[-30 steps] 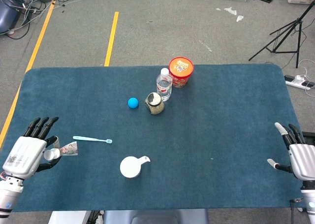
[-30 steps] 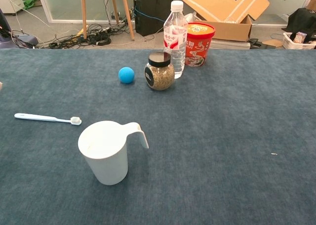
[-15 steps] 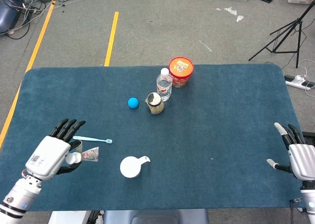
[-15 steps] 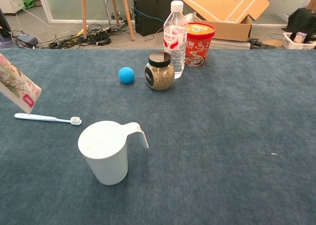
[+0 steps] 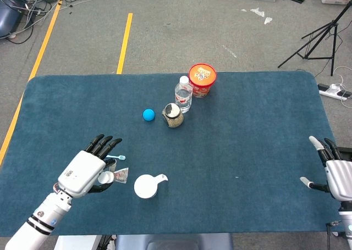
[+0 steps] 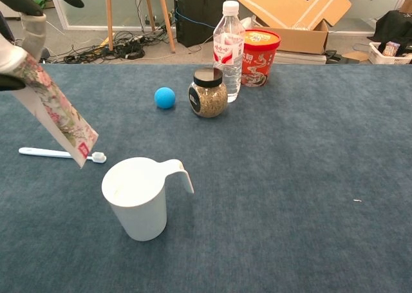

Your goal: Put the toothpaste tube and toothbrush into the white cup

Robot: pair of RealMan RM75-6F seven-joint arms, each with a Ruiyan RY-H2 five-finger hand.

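My left hand (image 5: 87,171) (image 6: 22,9) holds the toothpaste tube (image 6: 53,109) (image 5: 116,176) in the air, cap end in the fingers and flat floral end slanting down toward the white cup (image 6: 136,196) (image 5: 147,185). The tube's low tip hangs just left of the cup's rim. The light blue toothbrush (image 6: 61,154) lies flat on the blue cloth left of the cup; in the head view my hand hides all but its head (image 5: 122,157). My right hand (image 5: 335,174) hovers open at the table's right edge, holding nothing.
Beyond the cup stand a blue ball (image 5: 148,114) (image 6: 165,97), a dark-lidded jar (image 5: 173,115) (image 6: 208,92), a water bottle (image 5: 183,94) (image 6: 229,48) and a red noodle cup (image 5: 202,79) (image 6: 259,56). The blue tablecloth (image 5: 253,134) stretches bare to the right.
My left hand has carried the toothpaste tube rightward, from the table's left edge to just beside the cup. The toothbrush, the cup and my right hand have stayed put.
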